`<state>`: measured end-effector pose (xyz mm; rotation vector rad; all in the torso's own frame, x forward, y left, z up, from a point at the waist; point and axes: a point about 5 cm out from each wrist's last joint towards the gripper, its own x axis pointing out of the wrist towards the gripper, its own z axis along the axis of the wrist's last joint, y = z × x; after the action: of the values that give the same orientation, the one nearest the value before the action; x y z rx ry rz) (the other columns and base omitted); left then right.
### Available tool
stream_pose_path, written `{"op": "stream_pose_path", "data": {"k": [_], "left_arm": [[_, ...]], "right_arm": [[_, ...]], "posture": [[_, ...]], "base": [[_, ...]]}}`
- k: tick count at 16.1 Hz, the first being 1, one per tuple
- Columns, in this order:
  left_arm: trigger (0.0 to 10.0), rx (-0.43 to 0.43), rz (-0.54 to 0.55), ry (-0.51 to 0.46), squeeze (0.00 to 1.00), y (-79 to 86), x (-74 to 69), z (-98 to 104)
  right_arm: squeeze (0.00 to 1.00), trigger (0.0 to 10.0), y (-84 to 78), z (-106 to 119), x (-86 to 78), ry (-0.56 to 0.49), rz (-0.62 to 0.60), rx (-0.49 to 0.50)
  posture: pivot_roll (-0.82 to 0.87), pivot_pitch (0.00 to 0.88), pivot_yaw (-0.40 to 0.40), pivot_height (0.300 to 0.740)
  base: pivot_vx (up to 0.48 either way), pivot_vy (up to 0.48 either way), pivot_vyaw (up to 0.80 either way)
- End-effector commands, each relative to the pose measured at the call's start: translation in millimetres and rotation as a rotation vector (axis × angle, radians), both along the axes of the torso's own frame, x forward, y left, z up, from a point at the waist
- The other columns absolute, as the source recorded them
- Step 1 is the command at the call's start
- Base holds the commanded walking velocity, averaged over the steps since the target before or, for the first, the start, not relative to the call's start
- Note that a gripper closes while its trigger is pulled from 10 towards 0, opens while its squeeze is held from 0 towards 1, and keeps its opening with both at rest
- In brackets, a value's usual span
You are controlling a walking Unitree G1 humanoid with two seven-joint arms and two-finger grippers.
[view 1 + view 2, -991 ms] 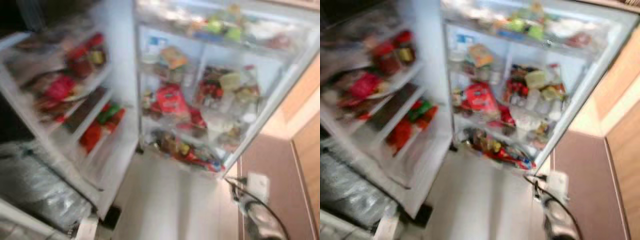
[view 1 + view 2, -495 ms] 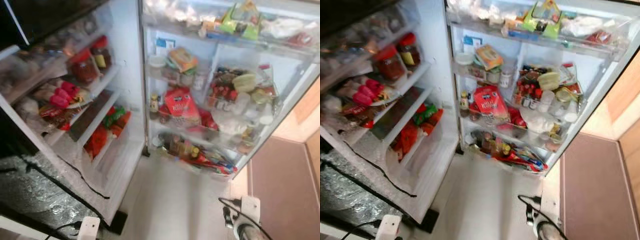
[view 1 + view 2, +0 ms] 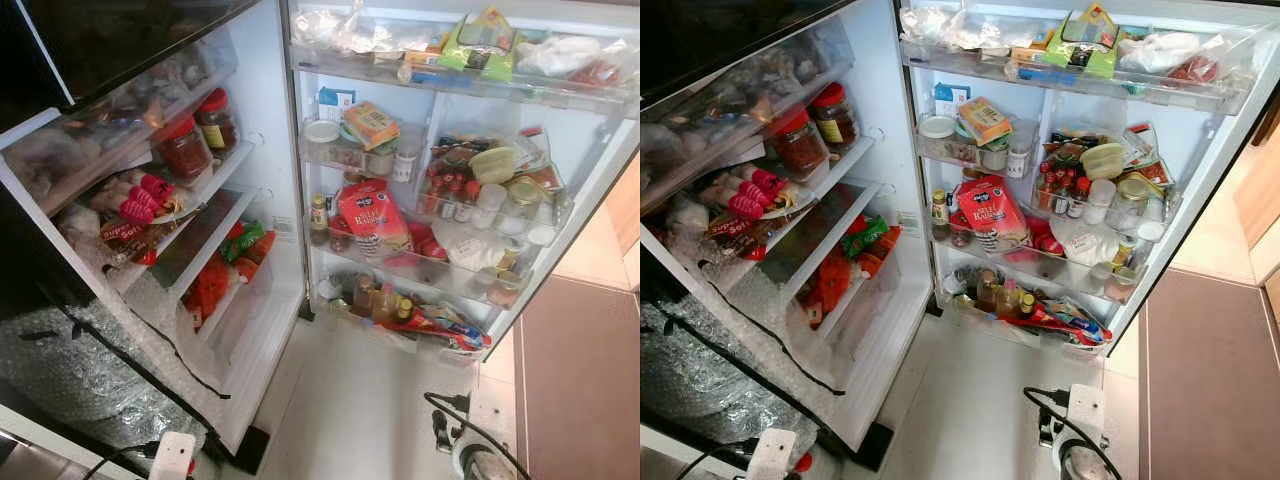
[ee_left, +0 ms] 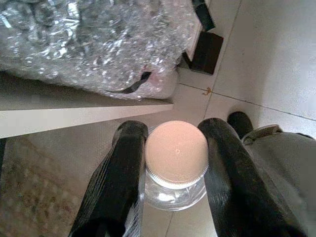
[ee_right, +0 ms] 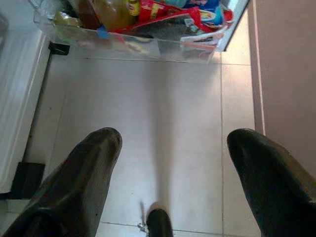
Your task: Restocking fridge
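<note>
In the left wrist view my left gripper point(image 4: 174, 127) is shut on a clear jar with a pale peach lid point(image 4: 176, 150), held low over the tile floor. My right gripper point(image 5: 173, 140) hangs open above the floor with nothing between its fingers. Ahead, the fridge point(image 3: 275, 150) stands open. Its inner shelves point(image 3: 215, 175) on the left carry red-lidded jars point(image 3: 185, 150) and red packets. The door bins point(image 3: 440, 265) on the right are packed with a red bag point(image 3: 372, 215), bottles and small jars. My right wrist point(image 3: 1080, 435) shows at the bottom edge.
Bubble wrap point(image 3: 90, 380) covers the fridge's lower left part. The bottom door bin point(image 5: 148, 47) of bottles and wrappers sits just above pale floor tiles point(image 3: 350, 420). A brown mat point(image 3: 580, 380) lies to the right.
The whole picture has sharpened and shifted as the camera moved; the fridge now sits further right and slightly lower. Nothing inside the fridge has visibly moved.
</note>
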<state>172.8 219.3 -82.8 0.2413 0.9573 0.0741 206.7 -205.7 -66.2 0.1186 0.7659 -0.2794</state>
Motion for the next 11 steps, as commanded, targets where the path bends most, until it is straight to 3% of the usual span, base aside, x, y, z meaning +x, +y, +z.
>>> {"op": "stream_pose_path", "data": {"k": [1,3,11], "left_arm": [[10.0,0.002,-0.014,0.024,0.00,-0.7,-1.7,-1.4],[10.0,-0.005,-0.012,0.026,0.00,-3.0,-2.5,-2.2],[10.0,-0.011,0.009,0.027,0.00,-1.9,-2.8,-2.3]], "right_arm": [[0.00,10.0,-2.1,-4.6,-7.8,0.037,-0.028,0.001],[0.00,10.0,-2.0,-9.4,-15.9,0.076,-0.021,0.000],[0.00,10.0,-3.4,-18.5,-33.8,0.149,-0.018,0.003]], "posture": [[-0.10,0.000,0.041,0.740],[-0.10,0.000,0.030,0.740],[-0.11,0.009,0.026,0.740]], "base": [[0.000,0.000,0.00],[0.120,0.000,0.00],[0.242,0.000,-0.66]]}}
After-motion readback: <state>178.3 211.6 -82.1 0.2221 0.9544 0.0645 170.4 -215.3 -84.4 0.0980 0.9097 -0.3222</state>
